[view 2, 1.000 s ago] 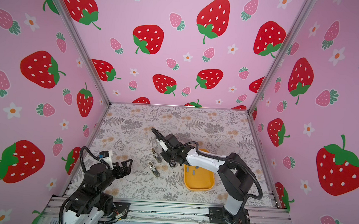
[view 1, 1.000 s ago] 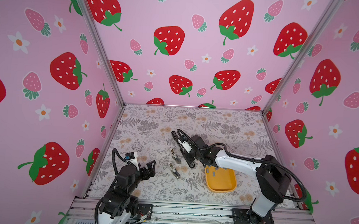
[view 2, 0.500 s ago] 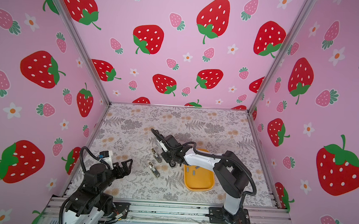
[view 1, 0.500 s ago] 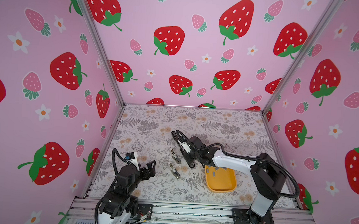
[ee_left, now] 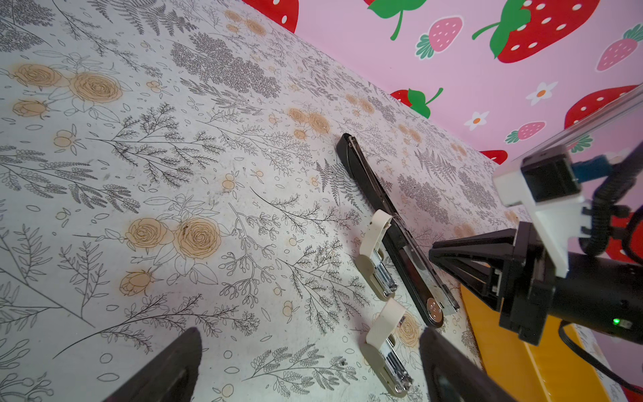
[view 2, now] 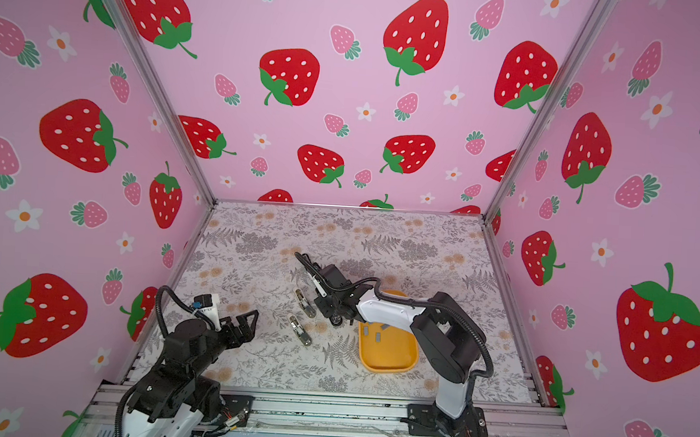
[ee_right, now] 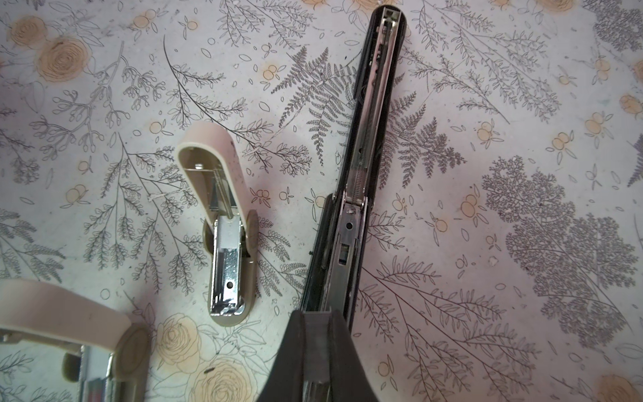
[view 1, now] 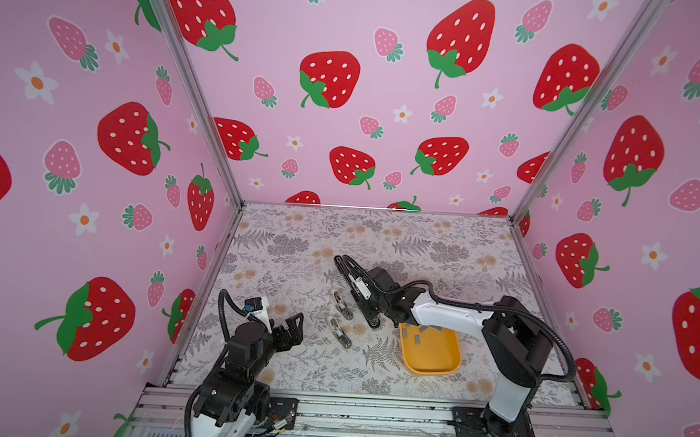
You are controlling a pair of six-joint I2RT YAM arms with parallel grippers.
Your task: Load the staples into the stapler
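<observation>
Right claw [ee_right: 316, 315] over end of stapler [ee_right: 369, 121]

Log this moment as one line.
left gripper open, empty | right gripper shut over stapler | stapler open | staples in tray

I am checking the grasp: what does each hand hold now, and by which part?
The right hand pinches what seems a grey staple strip by its sides, over the stapler. The left hand holds nothing.
</observation>
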